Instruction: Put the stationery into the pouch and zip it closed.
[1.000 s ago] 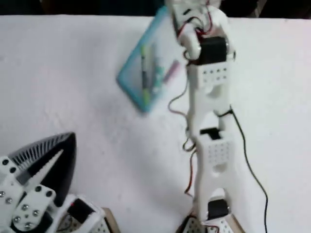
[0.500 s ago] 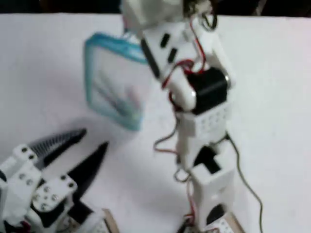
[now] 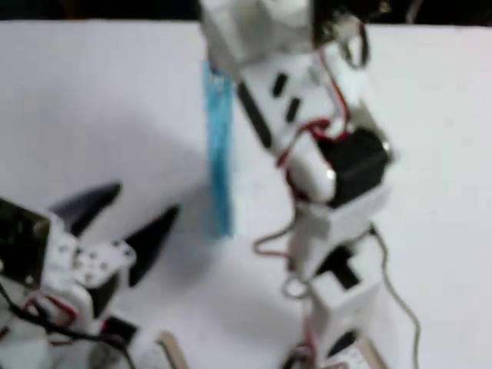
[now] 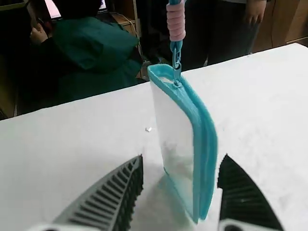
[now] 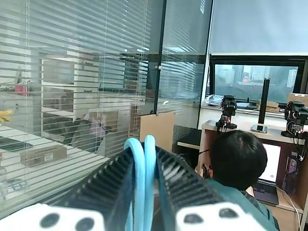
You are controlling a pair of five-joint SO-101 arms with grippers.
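Observation:
The pouch (image 3: 220,154), teal-rimmed with clear sides, hangs upright and edge-on over the white table (image 3: 92,100). My right gripper (image 5: 144,163) is shut on the pouch's blue loop (image 5: 144,159) from above. In the left wrist view the pouch (image 4: 185,144) has its lower edge at the table, and its zip pull (image 4: 176,62) hangs from a pink cord (image 4: 176,21). My left gripper (image 4: 182,161) is open, one finger on either side of the pouch and a little short of it. In the high view the left gripper (image 3: 146,198) sits low, left of the pouch. I cannot make out what is inside the pouch.
The right arm's white body (image 3: 307,131) stretches from the table's near edge to its far side, with loose cables (image 3: 400,300) trailing beside it. Open table surface lies to the left of the pouch and to the right of that arm.
The right arm has swung the pouch from a tilted, face-up pose to upright and edge-on, nearer the left gripper. The left gripper has turned towards the pouch with its fingers spread.

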